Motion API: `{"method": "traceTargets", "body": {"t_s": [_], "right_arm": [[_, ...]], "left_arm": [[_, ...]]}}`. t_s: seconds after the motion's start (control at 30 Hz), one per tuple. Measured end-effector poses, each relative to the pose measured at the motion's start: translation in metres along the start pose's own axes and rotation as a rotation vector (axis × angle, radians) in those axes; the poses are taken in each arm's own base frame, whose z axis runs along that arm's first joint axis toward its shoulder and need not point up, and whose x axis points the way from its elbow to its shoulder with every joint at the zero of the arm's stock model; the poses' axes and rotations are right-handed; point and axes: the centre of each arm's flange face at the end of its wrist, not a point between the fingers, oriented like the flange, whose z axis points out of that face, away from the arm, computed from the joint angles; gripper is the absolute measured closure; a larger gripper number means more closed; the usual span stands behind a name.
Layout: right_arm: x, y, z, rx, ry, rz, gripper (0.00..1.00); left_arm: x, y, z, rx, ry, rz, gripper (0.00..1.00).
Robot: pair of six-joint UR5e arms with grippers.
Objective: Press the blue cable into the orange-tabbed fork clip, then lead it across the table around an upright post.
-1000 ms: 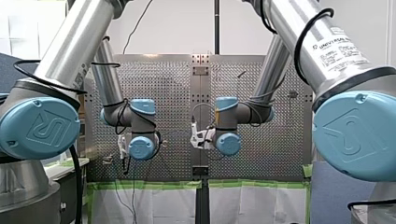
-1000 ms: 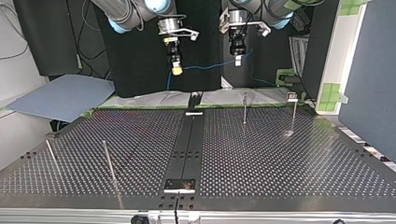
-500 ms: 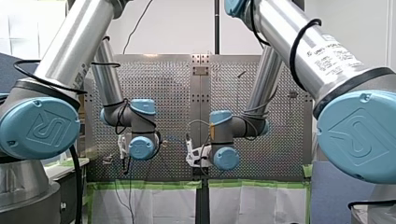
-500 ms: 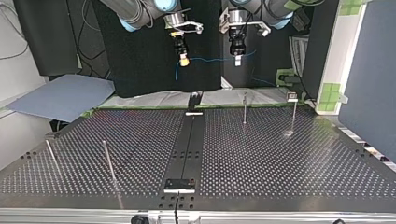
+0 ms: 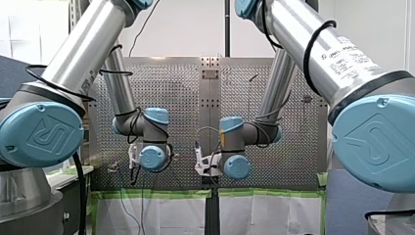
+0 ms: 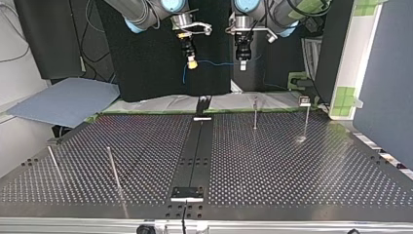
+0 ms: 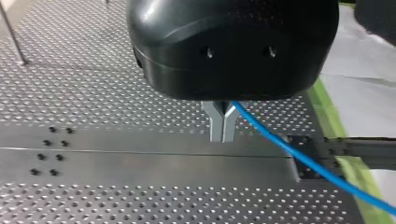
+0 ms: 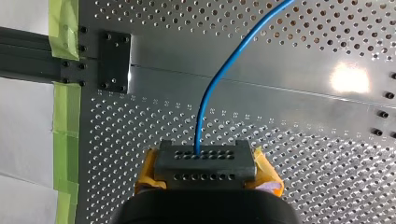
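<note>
In the top view, a thin leaning metal rod [image 6: 113, 168] stands on the left part of the perforated metal surface [image 6: 292, 165]. More to the right, my right gripper [image 6: 193, 63] with yellow pads hangs in the air behind the far edge of the surface. It is closed on the thin blue cable [image 6: 216, 62], and a short piece of the cable hangs down beside it. Below, a dark flat rail [image 6: 197, 146] runs along the middle of the surface. The blue cable goes almost level from my right gripper to my left gripper [image 6: 242, 63], which is near it at about the same height. The cable is off the surface and touches no post. In the left wrist view the metal fingers [image 7: 217, 123] are pressed together, and the cable leaves from between them, so this gripper holds it too. At the right, two thin upright metal posts [image 6: 254, 114] stand near the far edge, well apart from both grippers.
</note>
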Motion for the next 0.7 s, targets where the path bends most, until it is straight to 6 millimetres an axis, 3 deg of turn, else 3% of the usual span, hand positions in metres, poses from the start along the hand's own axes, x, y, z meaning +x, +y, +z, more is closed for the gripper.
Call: {"method": "traceTargets", "body": {"t_s": [0.43, 0.57, 0.7], "right_arm": [[0.0, 0.0, 0.0, 0.0, 0.0, 0.0, 1.0], [0.003, 0.005, 0.006, -0.021, 0.0, 0.013, 1.0], [0.021, 0.011, 0.018, -0.058, 0.019, 0.047, 1.0]], "left_arm": [[0.008, 0.004, -0.007, 0.004, 0.088, 0.055, 0.98], [-0.005, -0.003, 0.002, 0.008, 0.068, 0.026, 0.98], [-0.025, -0.008, 0.014, -0.005, 0.033, -0.029, 0.98]]}}
